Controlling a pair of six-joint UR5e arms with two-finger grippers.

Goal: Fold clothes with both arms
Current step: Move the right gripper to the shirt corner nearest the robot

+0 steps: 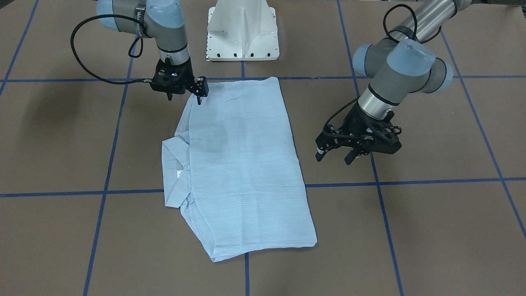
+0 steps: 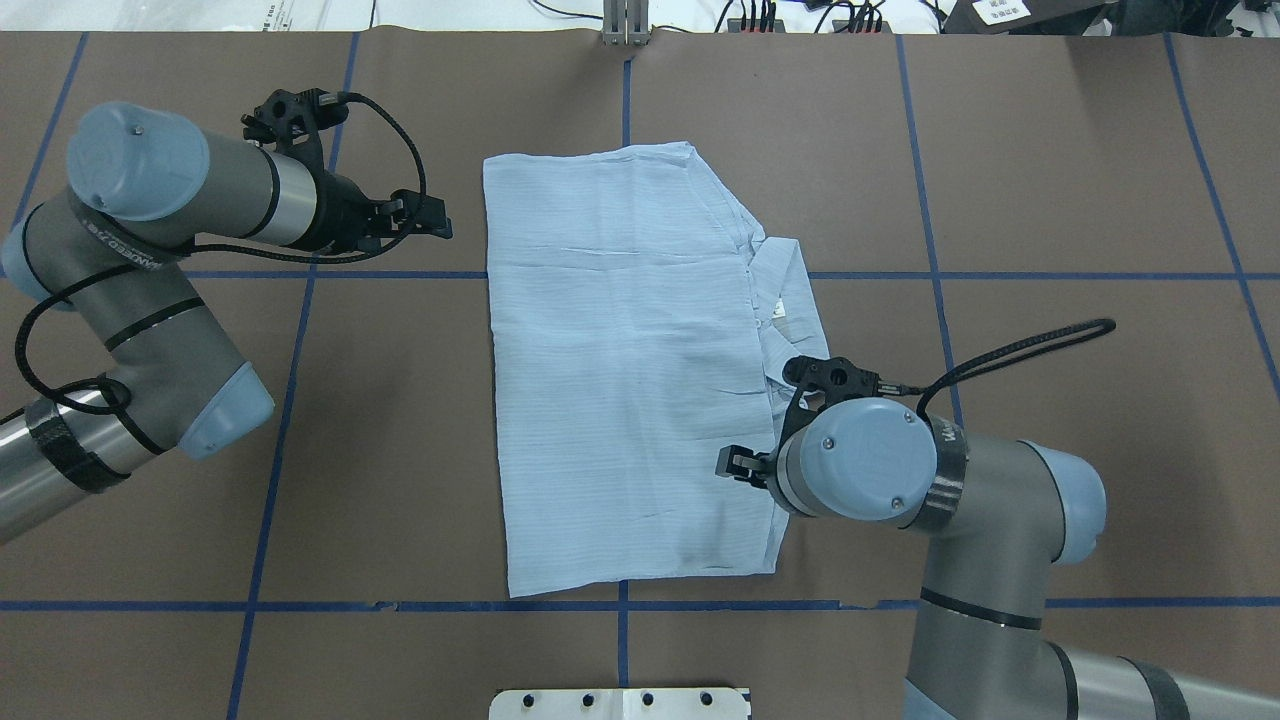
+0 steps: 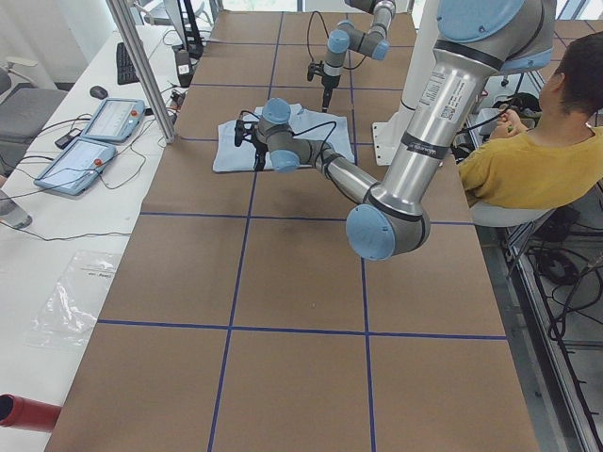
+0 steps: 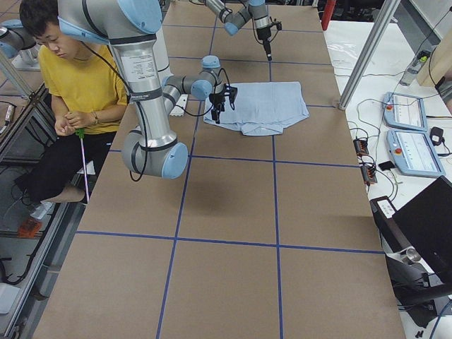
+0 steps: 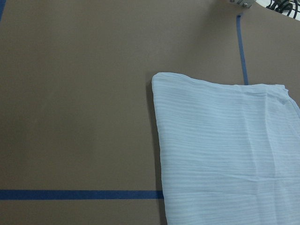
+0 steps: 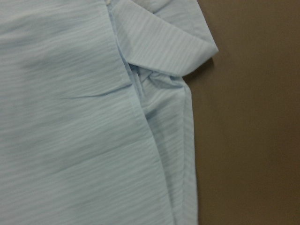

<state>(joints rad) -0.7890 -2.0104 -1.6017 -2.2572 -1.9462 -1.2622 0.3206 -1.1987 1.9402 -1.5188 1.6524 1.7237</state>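
The light blue striped shirt (image 1: 242, 164) lies flat on the brown table, folded into a long rectangle, also shown in the overhead view (image 2: 620, 380). Its collar and white neck label (image 1: 179, 173) poke out on the robot's right side. My right gripper (image 1: 185, 98) is open, pointing down at the shirt's corner nearest the robot, with nothing between its fingers; one finger (image 2: 733, 463) shows over the cloth. My left gripper (image 1: 333, 157) is open and hangs above bare table beside the shirt's other long edge, apart from the cloth. The same left gripper (image 2: 438, 220) reaches in from the left of the overhead view.
The white pedestal base (image 1: 242, 37) stands at the robot's side of the table. Blue tape lines (image 1: 411, 181) grid the brown cover. A seated person in yellow (image 3: 537, 160) is beside the robot. Control tablets (image 3: 94, 141) and a metal post (image 3: 141, 66) sit past the far edge.
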